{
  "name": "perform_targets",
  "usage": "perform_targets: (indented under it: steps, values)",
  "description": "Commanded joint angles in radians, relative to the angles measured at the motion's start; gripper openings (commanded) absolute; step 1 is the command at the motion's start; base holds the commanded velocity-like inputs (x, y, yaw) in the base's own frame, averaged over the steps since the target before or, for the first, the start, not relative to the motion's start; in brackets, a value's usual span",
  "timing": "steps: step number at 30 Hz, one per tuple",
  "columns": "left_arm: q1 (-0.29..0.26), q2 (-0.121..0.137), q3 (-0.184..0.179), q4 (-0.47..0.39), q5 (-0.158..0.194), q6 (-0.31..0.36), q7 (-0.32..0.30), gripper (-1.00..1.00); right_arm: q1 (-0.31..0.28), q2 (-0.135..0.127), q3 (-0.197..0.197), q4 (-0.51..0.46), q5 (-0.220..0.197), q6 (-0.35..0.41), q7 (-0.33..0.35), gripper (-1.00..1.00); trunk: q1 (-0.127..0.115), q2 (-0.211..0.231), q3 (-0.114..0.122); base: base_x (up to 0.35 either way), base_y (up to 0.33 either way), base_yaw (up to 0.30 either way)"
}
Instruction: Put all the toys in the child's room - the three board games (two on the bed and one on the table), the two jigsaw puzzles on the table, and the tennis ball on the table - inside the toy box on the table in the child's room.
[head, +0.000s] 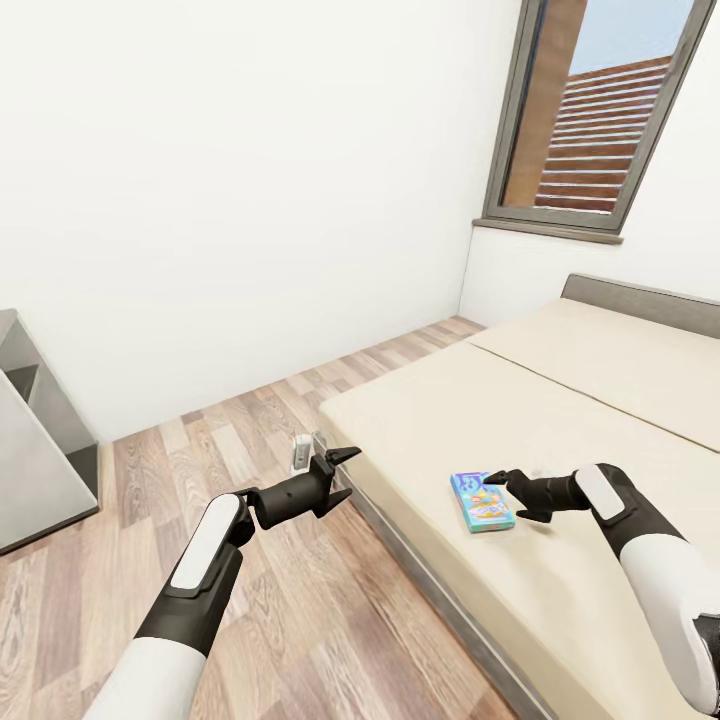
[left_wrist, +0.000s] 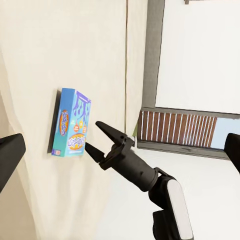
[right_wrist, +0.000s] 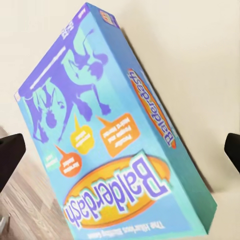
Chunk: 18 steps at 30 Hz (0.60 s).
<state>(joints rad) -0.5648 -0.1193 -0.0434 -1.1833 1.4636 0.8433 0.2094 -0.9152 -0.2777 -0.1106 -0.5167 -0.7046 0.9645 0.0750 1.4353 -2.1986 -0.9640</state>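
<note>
the two white-and-black forearms are seen nearest in the head view, reaching forward over the wood-plank floor (head: 300, 620) and the bed (head: 560, 420). the left gripper (head: 338, 467) is held over the floor just off the bed's near corner, its jaws spread apart and nothing carried between them. a small pale object (head: 303, 453) stands on the floor just beyond it; what it is cannot be told.

the right gripper (head: 500, 480) is held over the mattress, fingers parted and empty, its tips right at the edge of the blue board game (head: 481, 501); whether contact is made cannot be told. the box, labelled "balderdash", lies flat on the beige mattress near the bed's floor-side edge, and in the right wrist view (right_wrist: 115, 130) it is framed between the dark finger pads (right_wrist: 10, 157).

beyond the bed, a white wall and a window (head: 590, 110) are seen.

by judgement, this game is not yet gripped, so its pick-up and its carry to the toy box are left to do. how the other toys stand cannot be judged from here.
</note>
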Motion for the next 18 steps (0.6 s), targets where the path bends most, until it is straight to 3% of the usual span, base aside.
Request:
perform_targets:
  steps: [1, 18]
  values:
    - [0.0, 0.0, 0.0, -0.001, 0.011, 0.002, 0.01, 1.0, -0.001, 0.002, -0.005, 0.0, 0.01, 0.005, 0.008, 1.0, 0.0, 0.0, -0.001, 0.0, 0.0, 0.013]
    - [-0.001, 0.0, -0.001, 0.0, 0.011, 0.002, 0.01, 1.0, -0.002, 0.004, -0.004, 0.0, 0.011, 0.005, 0.009, 1.0, 0.0, 0.0, -0.001, 0.0, 0.0, 0.118]
